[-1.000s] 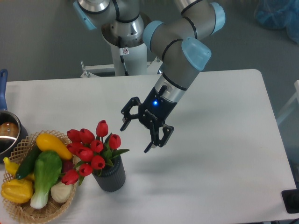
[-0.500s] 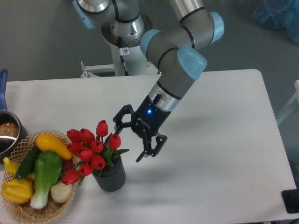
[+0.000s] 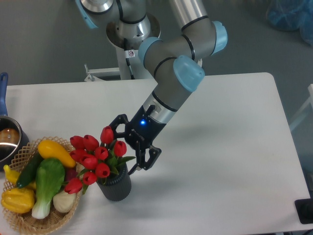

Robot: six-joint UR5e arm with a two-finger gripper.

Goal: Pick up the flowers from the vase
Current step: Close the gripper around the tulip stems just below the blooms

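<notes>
From the fixed camera, the flowers [image 3: 97,155] stand in the vase [image 3: 115,185] on the white tabletop [image 3: 220,147], just right of the basket [image 3: 29,220] of vegetables. The leaves and buds hide the stems and the vase's mouth. The end effector [image 3: 128,151] hangs just right of the flowers, its fingers [image 3: 146,159] spread apart; the near fingertip is by the vase's rim, contact unclear. White lettering on its black body is too small to read. Left of the basket, a pot [image 3: 9,139] is cut off by the frame edge.
</notes>
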